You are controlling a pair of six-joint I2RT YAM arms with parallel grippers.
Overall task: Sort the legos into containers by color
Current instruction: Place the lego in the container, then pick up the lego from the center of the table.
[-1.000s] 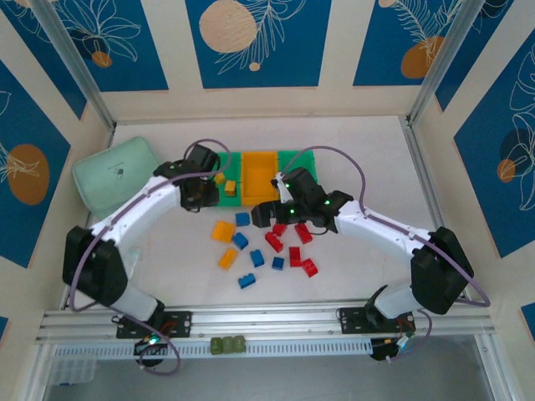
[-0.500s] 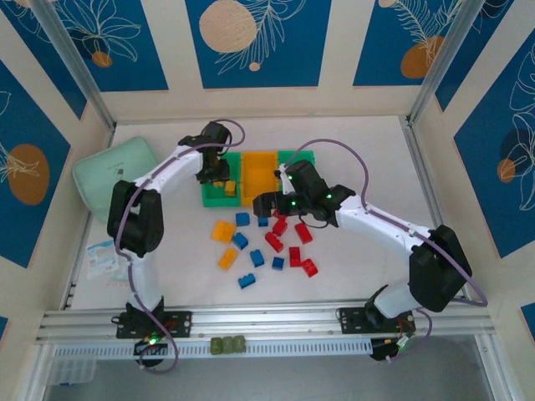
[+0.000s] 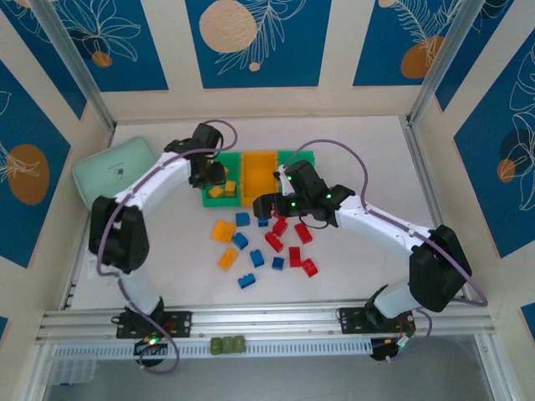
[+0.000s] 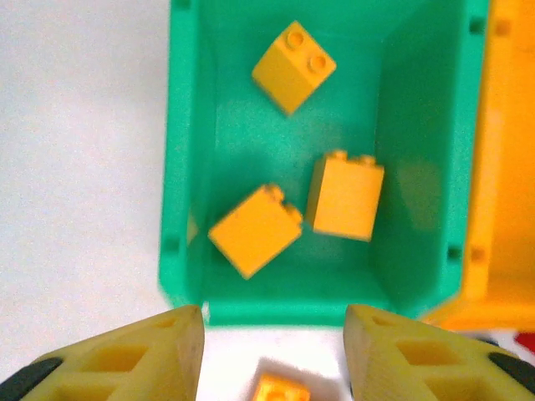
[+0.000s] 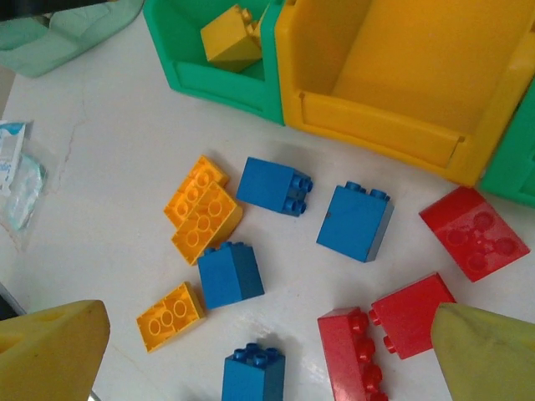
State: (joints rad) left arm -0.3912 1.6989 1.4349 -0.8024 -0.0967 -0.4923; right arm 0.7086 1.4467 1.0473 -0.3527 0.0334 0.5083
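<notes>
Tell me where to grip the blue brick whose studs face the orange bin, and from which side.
Come straight down and pinch the blue brick across its two smooth side faces. It lies tipped over, studs toward the orange bin, so those flat parallel sides likely give the surest hold, and there looks to be room beside both.

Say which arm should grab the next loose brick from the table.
Right. The right end effector hangs open over the loose bricks; the left end effector is at the green bin.
</notes>
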